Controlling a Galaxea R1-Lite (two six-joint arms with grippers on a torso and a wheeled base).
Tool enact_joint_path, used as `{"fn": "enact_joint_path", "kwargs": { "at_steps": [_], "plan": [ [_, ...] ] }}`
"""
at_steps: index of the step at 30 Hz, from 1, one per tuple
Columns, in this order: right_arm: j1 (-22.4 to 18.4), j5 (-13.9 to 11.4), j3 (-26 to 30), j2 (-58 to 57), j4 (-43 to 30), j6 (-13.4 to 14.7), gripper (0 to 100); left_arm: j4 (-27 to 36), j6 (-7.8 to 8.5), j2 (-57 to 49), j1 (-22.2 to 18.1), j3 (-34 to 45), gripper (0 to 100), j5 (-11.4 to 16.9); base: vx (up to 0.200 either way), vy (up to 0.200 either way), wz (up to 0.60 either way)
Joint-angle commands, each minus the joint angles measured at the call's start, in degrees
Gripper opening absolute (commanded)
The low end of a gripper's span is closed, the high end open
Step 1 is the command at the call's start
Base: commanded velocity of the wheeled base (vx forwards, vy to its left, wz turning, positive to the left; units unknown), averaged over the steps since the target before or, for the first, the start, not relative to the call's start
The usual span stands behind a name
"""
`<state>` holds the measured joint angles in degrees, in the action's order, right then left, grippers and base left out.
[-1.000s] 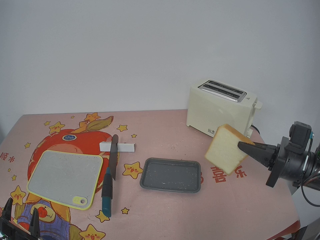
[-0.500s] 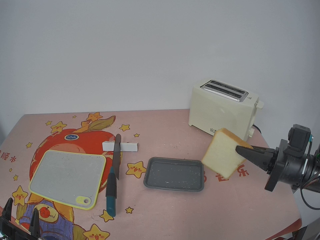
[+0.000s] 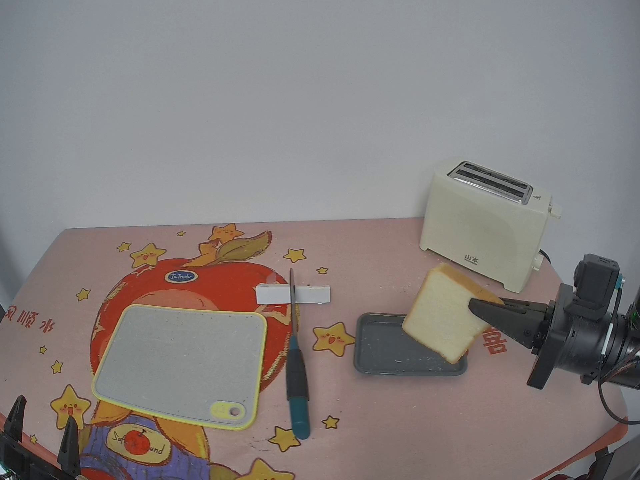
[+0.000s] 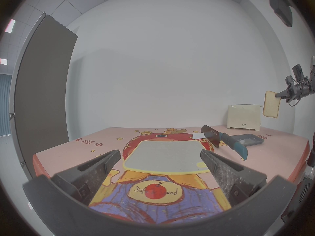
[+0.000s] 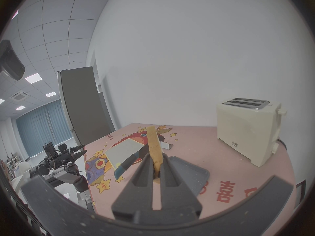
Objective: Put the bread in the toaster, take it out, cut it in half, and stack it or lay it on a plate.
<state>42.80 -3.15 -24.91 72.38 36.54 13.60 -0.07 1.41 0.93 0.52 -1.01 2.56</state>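
R hand clamps bread by crust, slice near-upright over tray | prob. being carried away from toaster to cutting board | L hand spread wide, empty, near-left

The table is covered with a pink tablecloth printed with a large red apple figure, yellow stars and red characters; a small white rectangular block lies flat on the cloth at the far right edge of the apple print. A plain pale wall stands directly behind the table's far edge. A tall dark grey panel stands upright beyond the table's left end, below a tiled ceiling with lit panels, and blue vertical blinds hang in the room behind it.
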Motion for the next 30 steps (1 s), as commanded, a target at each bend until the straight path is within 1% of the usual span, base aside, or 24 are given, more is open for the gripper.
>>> {"fn": "enact_joint_path", "kwargs": {
  "at_steps": [1, 5, 11, 19, 22, 27, 30],
  "plan": [
    [0.18, -0.02, 0.03, 0.13, 0.03, 0.02, 0, -0.01, -0.01, -0.49, 0.00, 1.01, 100, -0.01, 0.000, 0.200, 0.00],
    [0.27, -0.02, 0.30, 0.13, 0.03, 0.02, 0, -0.01, -0.01, -0.49, 0.00, 1.01, 100, -0.01, 0.000, 0.200, 0.00],
    [0.70, -0.02, 0.65, 0.22, 0.12, -0.77, 0, -0.01, -0.01, -0.49, 0.00, 1.01, 100, -0.01, 0.000, 0.200, 0.00],
    [0.97, -0.11, 1.00, 0.31, 0.12, -0.86, 0, -0.01, -0.01, -0.49, 0.00, 1.01, 100, -0.01, 0.000, 0.200, 0.00],
    [1.94, -0.11, 1.09, 0.31, 0.12, -0.77, 0, -0.01, -0.01, -0.49, 0.00, 1.01, 100, -0.01, 0.000, 0.200, 0.00],
    [2.20, -0.28, 1.26, 0.40, 0.12, -0.77, 0, -0.01, -0.01, -0.49, 0.00, 1.01, 100, -0.01, 0.000, 0.200, 0.00],
    [2.81, -0.28, 1.35, 1.10, 0.12, -0.60, 0, -0.01, -0.10, -0.49, 0.00, 1.01, 100, -0.10, 0.000, 0.000, 0.00]
  ]
}}
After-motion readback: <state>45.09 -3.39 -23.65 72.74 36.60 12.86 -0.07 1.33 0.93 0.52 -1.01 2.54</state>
